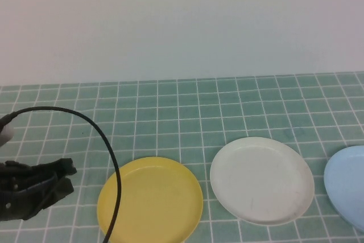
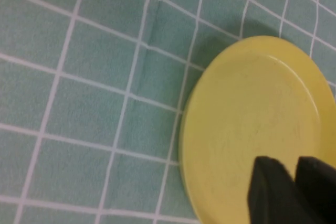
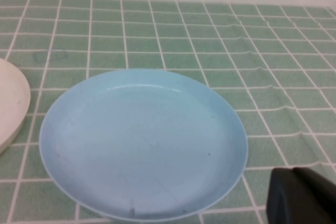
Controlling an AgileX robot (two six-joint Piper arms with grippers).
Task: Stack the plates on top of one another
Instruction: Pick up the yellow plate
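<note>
A staged test bench in a lab is suggested rather than a lived-in kitchen, though so narrow a view cannot settle it. The table (image 1: 227, 101) is covered by a green cloth printed with a white grid, creased in places. A bare pale wall (image 1: 182, 21) is seen behind it. A black cable (image 1: 108, 146) is looped across the near left side.
</note>
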